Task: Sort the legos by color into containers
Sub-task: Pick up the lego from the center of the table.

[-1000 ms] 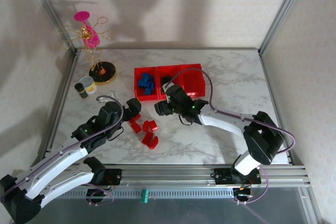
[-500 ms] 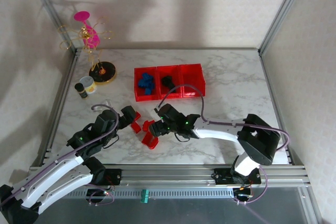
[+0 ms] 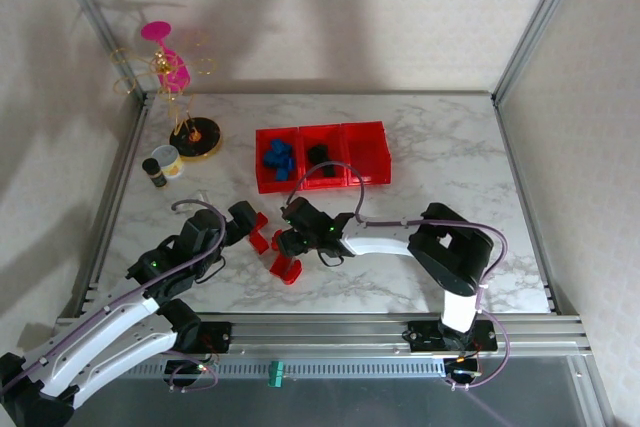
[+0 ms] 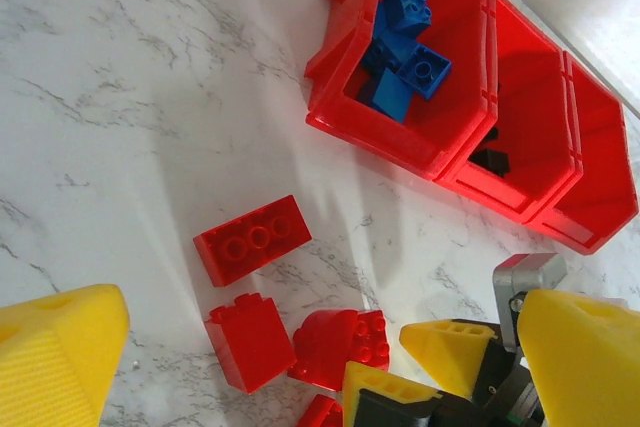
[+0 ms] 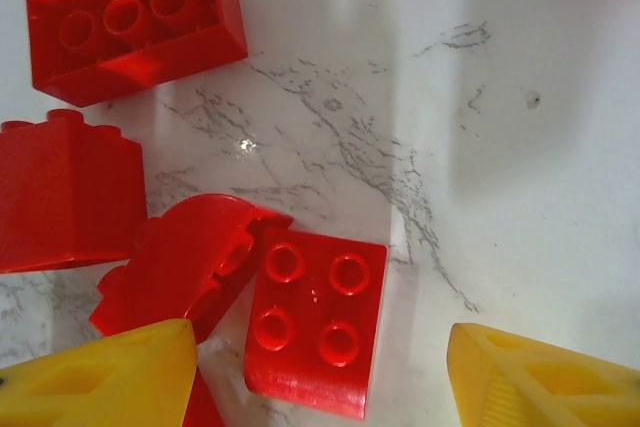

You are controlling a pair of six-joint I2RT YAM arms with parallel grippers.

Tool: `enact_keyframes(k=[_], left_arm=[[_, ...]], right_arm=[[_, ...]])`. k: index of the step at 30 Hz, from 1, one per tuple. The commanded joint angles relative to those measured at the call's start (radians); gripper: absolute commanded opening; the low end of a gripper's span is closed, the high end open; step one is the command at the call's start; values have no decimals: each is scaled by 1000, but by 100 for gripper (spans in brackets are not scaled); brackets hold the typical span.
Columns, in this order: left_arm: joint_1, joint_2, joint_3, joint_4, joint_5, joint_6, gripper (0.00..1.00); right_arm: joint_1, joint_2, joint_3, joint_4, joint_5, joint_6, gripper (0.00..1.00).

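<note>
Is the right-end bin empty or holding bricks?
Empty: the right-end bin has a bare red floor seen from above, while blue bricks and black bricks sit in the other two.

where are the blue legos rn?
Top view: blue legos sit piled in the left-end red bin, next to the middle bin holding black legos.

White, grey-veined marbled surface (image 3: 440,162), aluminium rail (image 3: 330,325) along the near edge. At far left corner, gold wire stand (image 3: 172,87) upright on round yellow-and-black base (image 3: 196,138), pink piece (image 3: 157,31) at top. Near the base, small cream pot (image 3: 167,160) and dark little cylinder (image 3: 154,173), just beside each other.
</note>
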Motion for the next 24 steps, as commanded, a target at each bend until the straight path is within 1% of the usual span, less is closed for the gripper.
enact_keyframes(k=[1,10,13,15,20,24], left_arm=[[8,-2,-15,-19,-30,-14,100],[8,27,8,-12,-24,-2,100],[8,35,10,3,-17,2,100],[8,39,12,13,-16,3,100],[8,60,33,27,-2,14,99],[7,80,49,50,19,24,100]], right_arm=[[0,27,23,4,23,15,65],[-22,44,43,-20,8,28,46],[-22,18,36,-25,11,24,37],[-30,-4,23,-19,12,27,33],[-57,-86,-5,-45,-1,32,31],[-105,-179,-30,-70,-1,38,31]])
